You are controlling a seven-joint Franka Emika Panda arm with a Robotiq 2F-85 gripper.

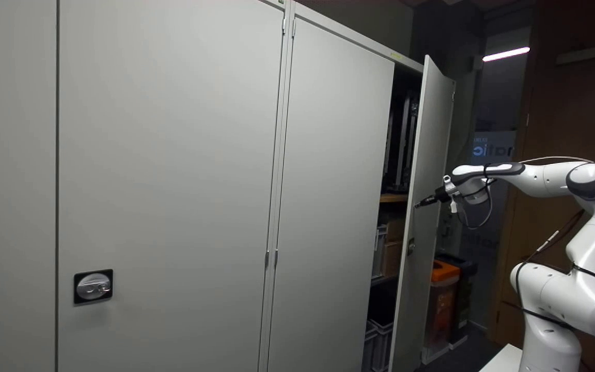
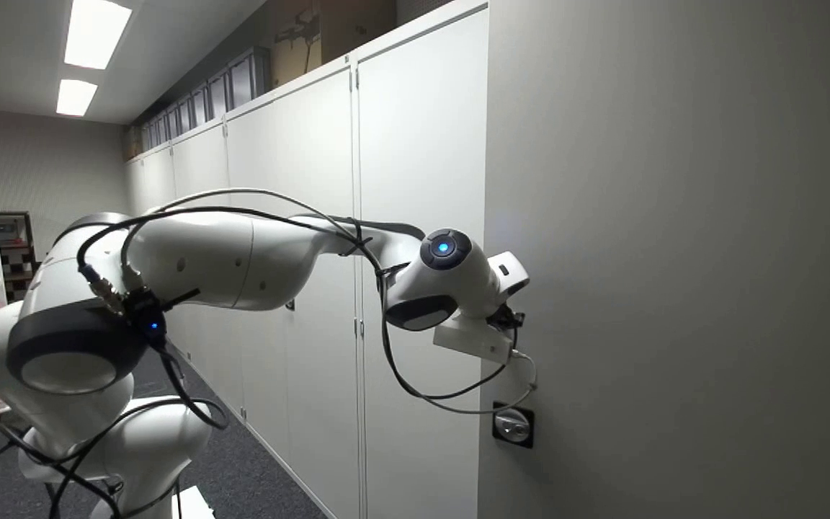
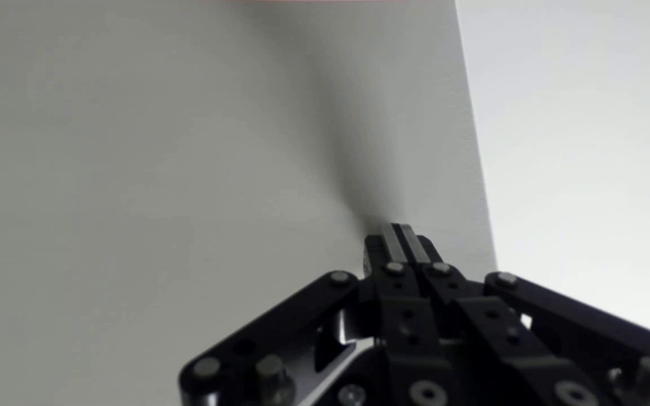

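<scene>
Pale grey cabinet door [image 1: 434, 134]; tall, upright, open; silver lock [image 2: 513, 425] near its free edge

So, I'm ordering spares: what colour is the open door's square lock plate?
Black plate, clearest in an exterior view.

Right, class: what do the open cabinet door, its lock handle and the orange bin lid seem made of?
Cabinet door: probably painted sheet metal, matte grey; it looks thin, smooth and evenly coloured.
Lock handle: likely metal, polished, silvery with bright highlights.
Orange bin lid: perhaps plastic, judging by its even, saturated colour; finish hard to tell.
</scene>
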